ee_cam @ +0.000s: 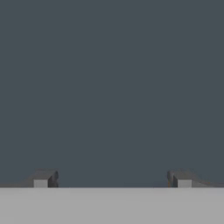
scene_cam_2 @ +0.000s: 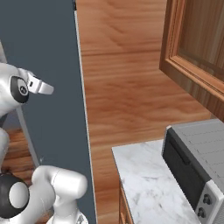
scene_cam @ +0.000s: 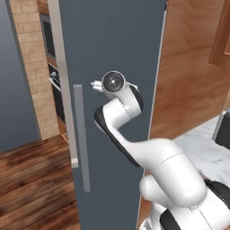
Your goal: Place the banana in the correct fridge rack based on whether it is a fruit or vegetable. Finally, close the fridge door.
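The gripper (ee_cam: 112,179) faces the outer slate-grey face of the fridge door (scene_cam: 112,40) squarely, its two finger tips spread wide with nothing between them, which I judge suits pushing the panel shut rather than gripping anything. The hand sits just right of the long vertical bar handle (scene_cam: 81,134), toward the door's hinge edge beside the wood panel (scene_cam_2: 127,78), though whether the tips actually touch the door is hard to tell. No brand, label or writing can be read on the door, the marble counter (scene_cam_2: 144,183) or the toaster oven (scene_cam_2: 197,166).
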